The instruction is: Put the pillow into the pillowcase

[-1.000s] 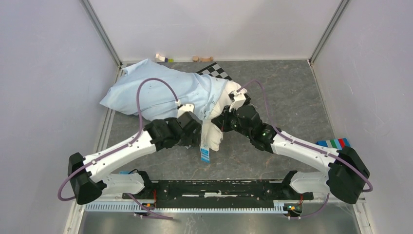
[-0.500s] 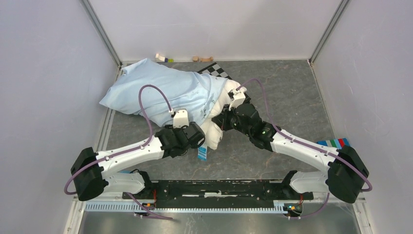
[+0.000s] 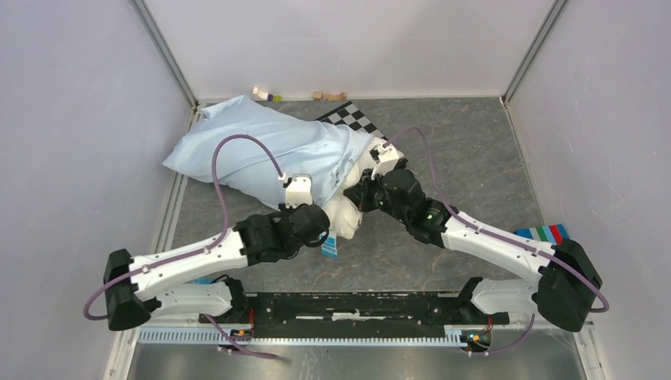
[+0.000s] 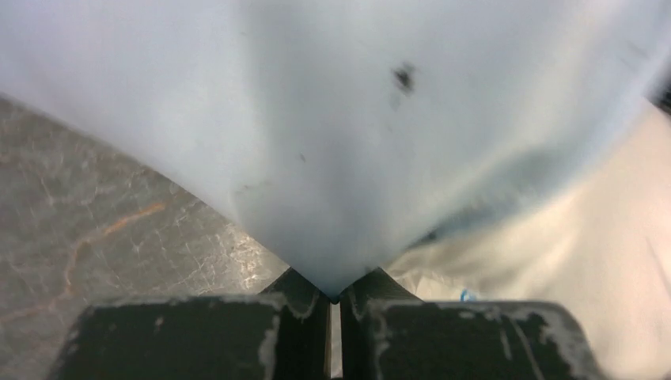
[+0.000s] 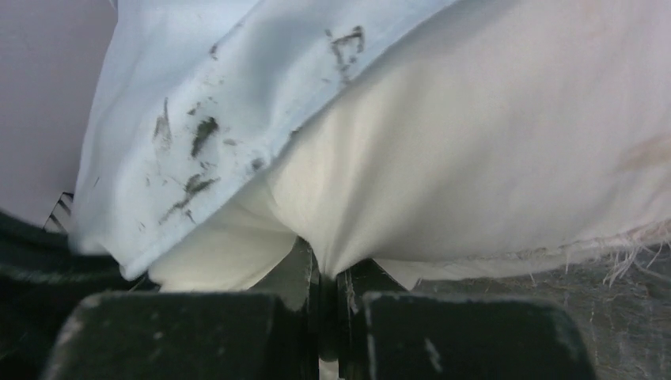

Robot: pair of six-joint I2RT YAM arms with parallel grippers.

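The pale blue pillowcase [image 3: 261,150] lies at the back left with the cream pillow [image 3: 348,215] mostly inside it. Only the pillow's near end and its blue tag [image 3: 330,247] stick out. My left gripper [image 3: 322,229] is at the case's open hem and is shut on a fold of pillowcase [image 4: 332,119], which is drawn to a point between the left gripper's [image 4: 332,297] fingers. Beside it the pillow [image 4: 570,237] shows. My right gripper [image 3: 358,194] is shut on a pinch of the pillow [image 5: 490,158]. In the right wrist view the gripper [image 5: 328,273] sits just under the smudged pillowcase [image 5: 214,95] edge.
A black-and-white checkerboard panel [image 3: 352,117] lies partly under the pillowcase at the back. Small blocks [image 3: 267,95] and wooden bits [image 3: 328,95] sit against the rear wall. A colour-striped card [image 3: 542,233] lies at the right. Grey walls close in on both sides.
My left gripper has closed on the pillowcase hem. The hem now covers more of the pillow's end. The right gripper has kept its hold.
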